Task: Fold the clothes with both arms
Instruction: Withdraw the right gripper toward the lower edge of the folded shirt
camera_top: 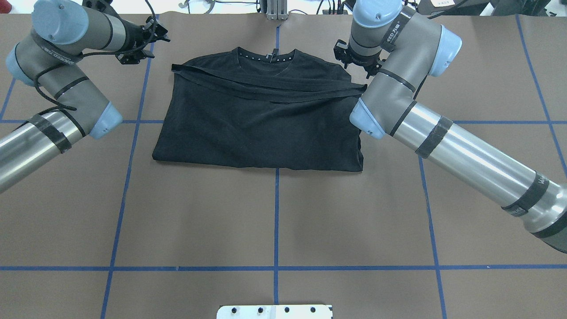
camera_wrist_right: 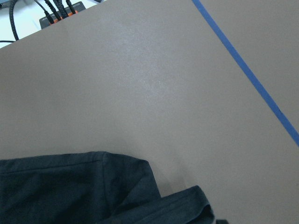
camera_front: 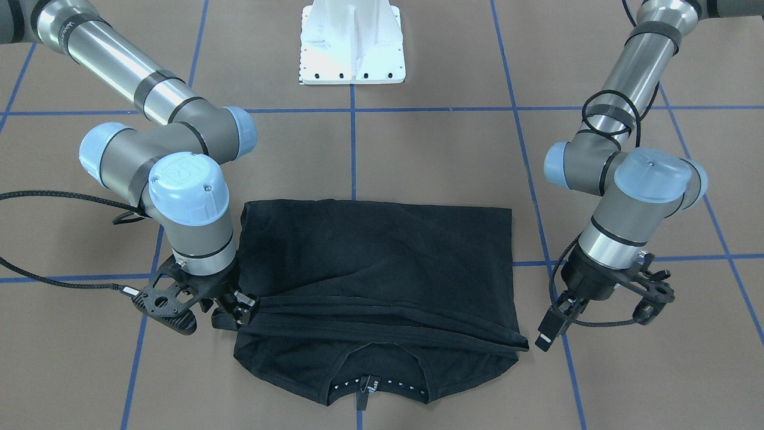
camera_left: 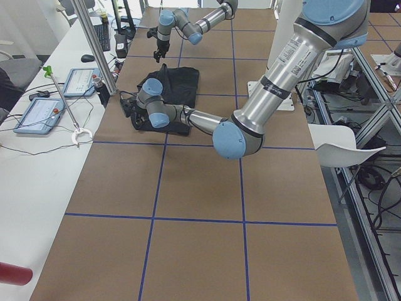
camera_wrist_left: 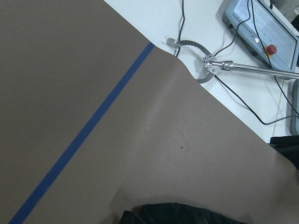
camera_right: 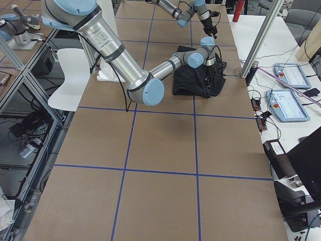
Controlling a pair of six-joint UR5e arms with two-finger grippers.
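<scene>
One fold looks close to finished. The shirt [camera_front: 382, 251] lies flat on the bench [camera_front: 430, 137], straight out from the white base [camera_front: 352, 48], with its collar [camera_front: 379, 382] at the end farthest from the base. The lower half is doubled over the chest, so the crease is the edge nearest the base. The hem [camera_front: 388, 316] runs across the cloth just short of the collar, a little askew. The outline is roughly square, so the sleeves seem to be tucked in, and no print shows.

On the robot's right of the base, the right fingers [camera_front: 242, 301] are parted close to one hem corner, not clamped on it. On the other side, the left fingers [camera_front: 546, 334] hang off the cloth, just beside the other hem corner. They hold nothing, and they are parted.

What is probably left is to square up the hem and make at least one more fold for a compact bundle.
</scene>
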